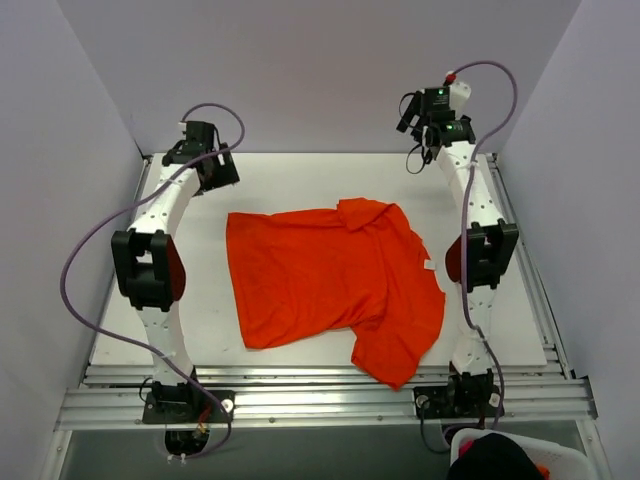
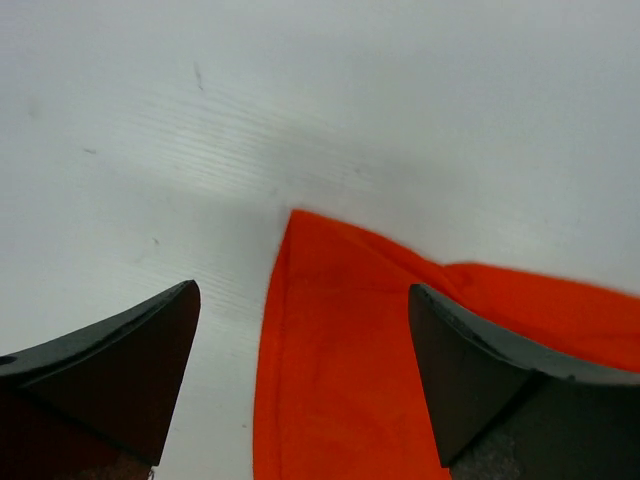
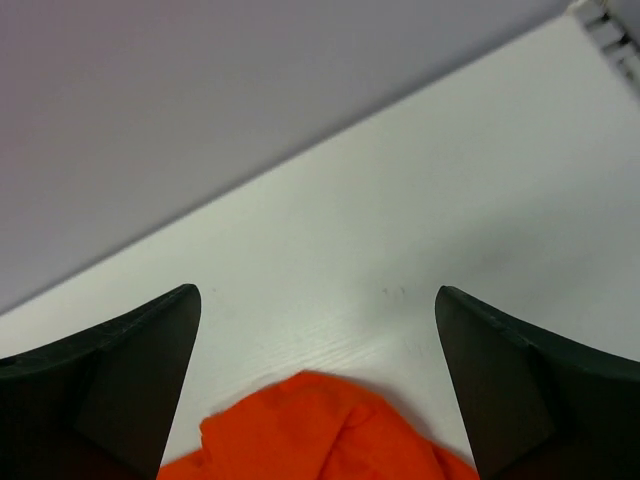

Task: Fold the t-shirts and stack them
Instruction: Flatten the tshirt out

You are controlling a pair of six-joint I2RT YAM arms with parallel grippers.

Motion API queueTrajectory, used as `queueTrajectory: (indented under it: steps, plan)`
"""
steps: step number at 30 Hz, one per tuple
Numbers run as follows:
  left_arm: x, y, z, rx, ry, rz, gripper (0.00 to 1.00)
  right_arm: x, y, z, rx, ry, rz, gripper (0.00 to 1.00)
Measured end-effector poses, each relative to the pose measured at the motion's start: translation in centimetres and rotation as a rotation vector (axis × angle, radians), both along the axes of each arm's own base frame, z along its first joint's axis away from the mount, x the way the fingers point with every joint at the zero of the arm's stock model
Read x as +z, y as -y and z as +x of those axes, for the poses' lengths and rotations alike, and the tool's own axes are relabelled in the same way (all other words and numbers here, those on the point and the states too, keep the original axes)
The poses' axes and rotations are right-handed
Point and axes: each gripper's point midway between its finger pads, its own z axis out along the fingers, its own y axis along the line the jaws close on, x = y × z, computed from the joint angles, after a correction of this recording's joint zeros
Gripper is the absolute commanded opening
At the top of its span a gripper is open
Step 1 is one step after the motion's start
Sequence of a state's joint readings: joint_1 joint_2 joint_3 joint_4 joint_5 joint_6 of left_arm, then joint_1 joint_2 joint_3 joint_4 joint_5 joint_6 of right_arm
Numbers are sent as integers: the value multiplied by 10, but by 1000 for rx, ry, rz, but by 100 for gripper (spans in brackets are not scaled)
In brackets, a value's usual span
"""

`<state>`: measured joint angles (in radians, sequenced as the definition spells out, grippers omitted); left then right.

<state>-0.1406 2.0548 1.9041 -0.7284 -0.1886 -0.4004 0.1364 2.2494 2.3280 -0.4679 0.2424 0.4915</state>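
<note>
At the near right corner, beside the bench, a white bin with something dark in it sits out of the way. Mid-bench lies the orange t-shirt, rumpled, with a sleeve trailing toward the near edge. It looks light, limp and quick to crease, so corners or the hem seem the best places to pinch. Farther back, the left pincer hovers wide open and empty by the shirt's far-left corner. The right pincer, equally spread and empty, hangs raised beyond the far edge.
</note>
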Motion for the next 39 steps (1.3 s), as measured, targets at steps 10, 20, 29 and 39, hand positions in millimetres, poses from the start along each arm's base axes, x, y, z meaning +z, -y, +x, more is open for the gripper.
queueTrajectory:
  steps: [10, 20, 29, 39]
  plan:
    - [102, 43, -57, 1, 182, 2, 95, 56, 46, -119, -146, 53, -32, 99]
    - [26, 92, -205, -157, -56, -138, 89, -58, 23, -133, -54, -206, 26, 99]
    - [-19, 98, -244, -172, -219, -211, 90, -107, 6, -136, -4, -336, 93, 98]
    - [-53, 100, -195, -120, -312, -311, 86, -161, -10, -121, 39, -456, 143, 97]
